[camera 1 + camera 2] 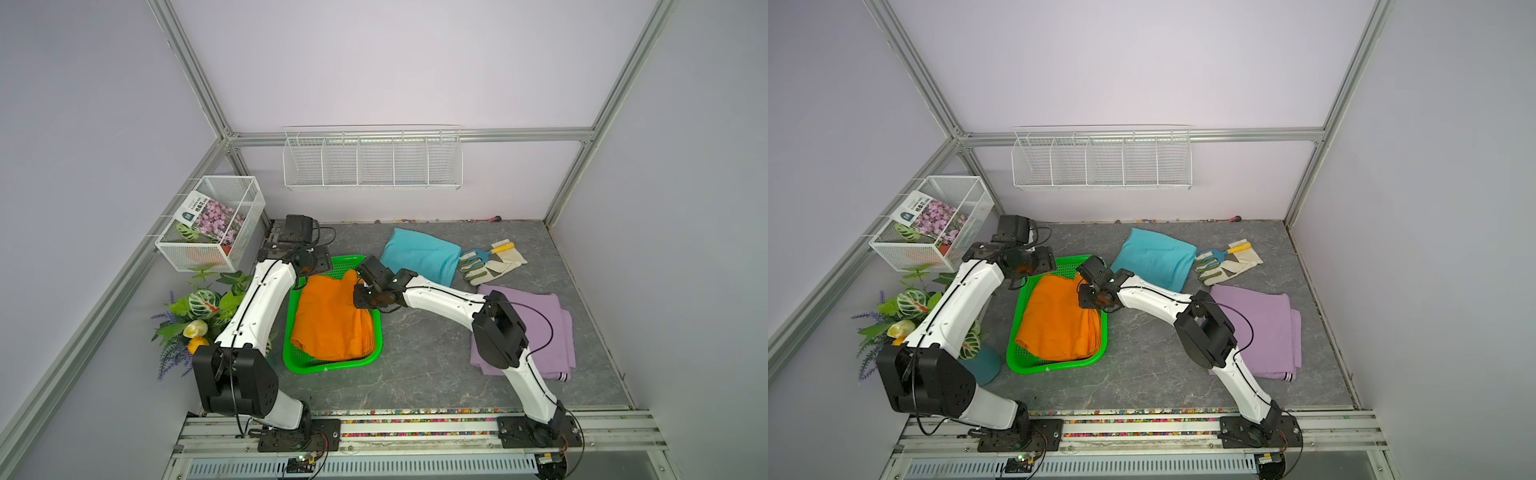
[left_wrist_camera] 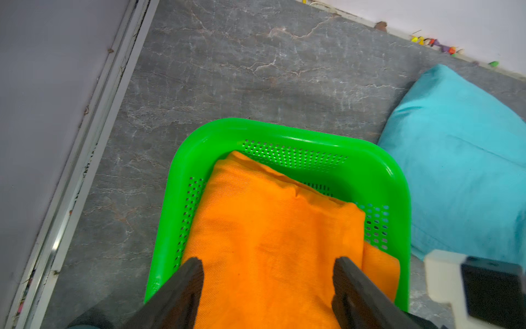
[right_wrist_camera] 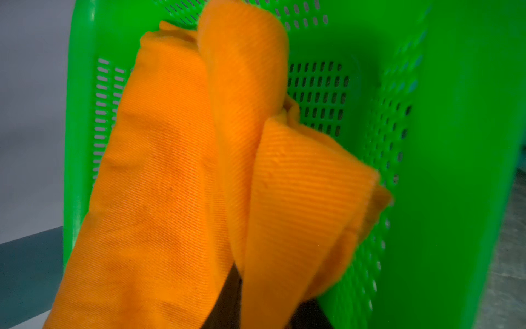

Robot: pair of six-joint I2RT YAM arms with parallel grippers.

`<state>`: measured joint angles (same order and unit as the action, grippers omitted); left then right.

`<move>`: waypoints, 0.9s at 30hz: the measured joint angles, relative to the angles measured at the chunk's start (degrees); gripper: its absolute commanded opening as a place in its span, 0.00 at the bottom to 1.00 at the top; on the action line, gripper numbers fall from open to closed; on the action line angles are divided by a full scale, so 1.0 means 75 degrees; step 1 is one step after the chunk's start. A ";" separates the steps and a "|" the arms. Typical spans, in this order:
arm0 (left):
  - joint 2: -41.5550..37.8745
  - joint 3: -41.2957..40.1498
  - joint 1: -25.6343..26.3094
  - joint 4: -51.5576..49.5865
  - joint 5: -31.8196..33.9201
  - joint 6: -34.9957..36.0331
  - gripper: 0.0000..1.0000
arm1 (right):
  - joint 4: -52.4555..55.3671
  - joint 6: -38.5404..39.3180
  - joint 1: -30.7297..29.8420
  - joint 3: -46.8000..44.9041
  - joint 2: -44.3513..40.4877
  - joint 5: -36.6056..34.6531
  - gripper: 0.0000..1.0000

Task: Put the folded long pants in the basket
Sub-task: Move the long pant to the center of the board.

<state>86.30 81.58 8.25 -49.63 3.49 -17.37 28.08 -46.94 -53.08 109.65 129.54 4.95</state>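
Grey marbled tabletop (image 1: 415, 374). Green basket (image 1: 330, 368), left of centre: contains orange pants (image 1: 328, 320). Left tool (image 2: 269, 265): jaws apart above them. Right tool (image 1: 360, 291): clamped on a raised orange fold. Teal pants (image 1: 419, 253), far, and lilac pants (image 1: 557, 353), right: outside basket, on tabletop. Wire basket (image 1: 195, 253), left wall: flower packet (image 1: 212, 218).

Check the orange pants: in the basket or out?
In. The orange pants lie inside the green basket, whose rim shows around them in both top views; one fold stands bunched up near the far end.
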 measured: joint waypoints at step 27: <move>-0.0408 -0.0023 0.0189 0.0344 -0.1070 -0.0256 0.74 | 0.0420 0.1475 0.0449 0.0618 -0.0982 -0.0219 0.84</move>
<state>83.24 81.41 9.67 -47.05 -4.54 -19.29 31.22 -35.88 -49.71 114.28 122.17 3.31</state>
